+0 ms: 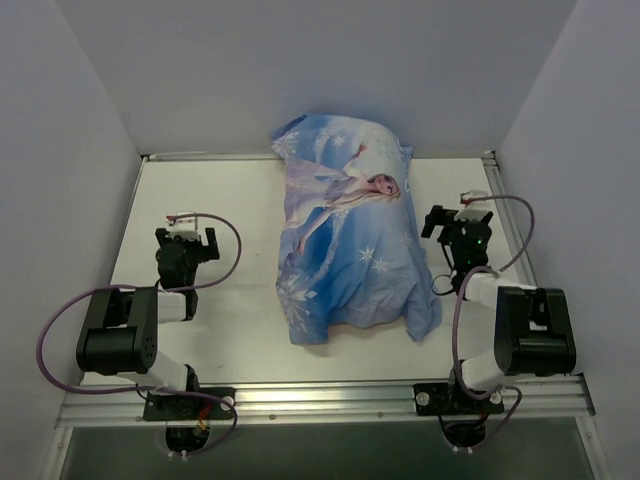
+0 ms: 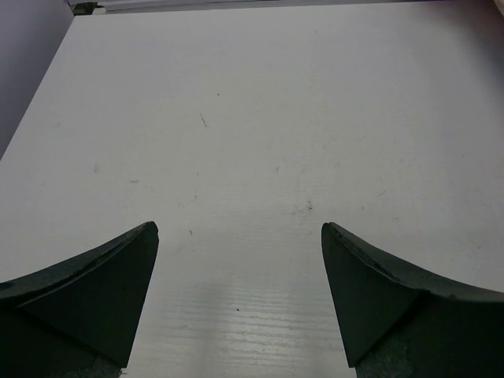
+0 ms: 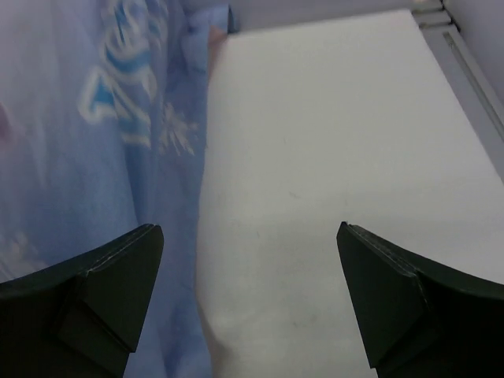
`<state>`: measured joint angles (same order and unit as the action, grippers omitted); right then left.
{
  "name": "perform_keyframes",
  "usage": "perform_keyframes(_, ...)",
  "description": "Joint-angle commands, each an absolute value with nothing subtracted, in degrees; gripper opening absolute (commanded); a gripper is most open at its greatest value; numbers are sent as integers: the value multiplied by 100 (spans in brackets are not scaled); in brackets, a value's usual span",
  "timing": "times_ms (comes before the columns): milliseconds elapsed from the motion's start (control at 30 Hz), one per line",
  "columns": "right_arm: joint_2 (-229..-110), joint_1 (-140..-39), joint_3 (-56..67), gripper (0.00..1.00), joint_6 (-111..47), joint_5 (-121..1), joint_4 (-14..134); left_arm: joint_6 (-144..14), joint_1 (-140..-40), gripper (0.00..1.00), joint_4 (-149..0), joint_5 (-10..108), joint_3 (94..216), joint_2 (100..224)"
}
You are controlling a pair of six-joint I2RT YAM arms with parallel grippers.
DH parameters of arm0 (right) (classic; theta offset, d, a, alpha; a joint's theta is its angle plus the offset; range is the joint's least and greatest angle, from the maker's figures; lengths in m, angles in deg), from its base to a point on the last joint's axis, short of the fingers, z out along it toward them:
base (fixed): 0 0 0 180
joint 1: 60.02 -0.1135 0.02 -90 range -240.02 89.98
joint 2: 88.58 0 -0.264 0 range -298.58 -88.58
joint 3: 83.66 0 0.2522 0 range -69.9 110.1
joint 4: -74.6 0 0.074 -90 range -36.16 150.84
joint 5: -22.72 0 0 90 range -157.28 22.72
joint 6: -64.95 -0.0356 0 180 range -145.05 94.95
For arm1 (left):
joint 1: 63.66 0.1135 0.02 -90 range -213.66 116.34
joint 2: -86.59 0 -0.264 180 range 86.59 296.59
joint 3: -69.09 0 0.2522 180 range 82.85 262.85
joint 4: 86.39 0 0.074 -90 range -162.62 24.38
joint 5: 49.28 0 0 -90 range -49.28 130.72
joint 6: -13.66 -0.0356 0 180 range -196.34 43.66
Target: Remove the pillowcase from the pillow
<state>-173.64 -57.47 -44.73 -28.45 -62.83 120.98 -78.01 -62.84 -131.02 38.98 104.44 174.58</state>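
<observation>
The blue pillowcase [image 1: 350, 235] with a cartoon princess print lies lengthwise in the middle of the white table, bulging as if filled. The white pillow is hidden inside it. My left gripper [image 1: 187, 238] is open and empty, well left of the pillowcase; in the left wrist view it [image 2: 240, 236] hangs over bare table. My right gripper [image 1: 458, 222] is open and empty, just right of the pillowcase. In the right wrist view it [image 3: 250, 236] has the pillowcase's blue edge [image 3: 102, 142] by its left finger, apart from it.
The white table [image 1: 230, 300] is bounded by grey walls on the left, back and right. A metal rail [image 1: 320, 400] runs along the near edge by the arm bases. Another rail [image 3: 472, 71] runs along the table's right edge.
</observation>
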Motion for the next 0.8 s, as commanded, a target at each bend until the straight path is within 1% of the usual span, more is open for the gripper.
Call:
perform_keyframes(0,-16794,-5212,-3248,100,-4204,-5273,10893,-7704,-6304,94,-13221,3834,10579,17466)
perform_keyframes(33,-16899,-5194,-2697,98,-4349,-4964,10422,-7739,-6304,94,-13221,3913,10571,17448)
perform_keyframes(67,-17040,-5193,-2361,94,-4429,-4613,10043,-7739,-6304,94,-13317,3966,10518,17422)
perform_keyframes(100,-17415,-5324,-2018,88,-4656,-4523,9673,-7739,-6261,94,-13344,4097,10500,17361)
perform_keyframes(133,-17610,-5421,-1702,86,-4684,-4409,8921,-7887,-6200,94,-13162,4577,10552,17230)
perform_keyframes(167,-17821,-5561,-1107,84,-4641,-4259,8540,-7958,-6181,94,-11724,5182,11092,16611)
perform_keyframes(233,-18375,-5966,-646,85,-4422,-4162,7793,-8351,-6006,94,-9271,5826,12461,16385)
perform_keyframes(267,-18551,-6132,-365,90,-4421,-4031,7676,-8546,-5971,94,-6995,6238,13965,16698)
perform_keyframes(300,-18892,-6195,-284,91,-4516,-3655,7657,-8704,-5953,94,-6146,6321,14572,16901)
perform_keyframes(333,-19043,-6282,-240,91,-4874,-3512,7805,-8828,-5970,94,-5433,6383,15074,17060)
perform_keyframes(367,-19219,-6335,-196,91,-5034,-3380,7937,-8890,-5979,94,-4390,6496,15479,17279)
perform_keyframes(400,-19534,-6380,-135,94,-5149,-3336,8043,-8943,-6014,94,-3971,6698,16040,17360)
perform_keyframes(433,-19694,-6519,-30,94,-5228,-3370,8000,-9021,-6049,94,-3357,6804,16211,17404)
perform_keyframes(500,-20106,-6669,268,91,-5247,-3144,7930,-9005,-6049,94,-3054,7015,16371,17413)
perform_keyframes(533,-20204,-6801,357,88,-5256,-3020,7964,-8979,-6058,94,-2965,7042,16336,17370)
perform_keyframes(567,-20309,-6837,497,66,-5308,-2775,8017,-8996,-6050,94,-2938,7008,16258,17274)
perform_keyframes(633,-20250,-6793,525,25,-5448,-2764,8096,-9074,-6041,94,-2825,6964,16213,17159)
perform_keyframes(667,-20136,-6584,482,0,-5675,-2825,8166,-9101,-6032,94,-2772,6911,16204,17063)
perform_keyframes(733,-19557,-6232,211,0,-5957,-2965,8447,-9189,-6023,94,-2614,6832,16222,16957)
perform_keyframes(767,-19311,-5822,200,0,-6020,-3227,8422,-9215,-6006,94,-2561,6823,16231,16869)
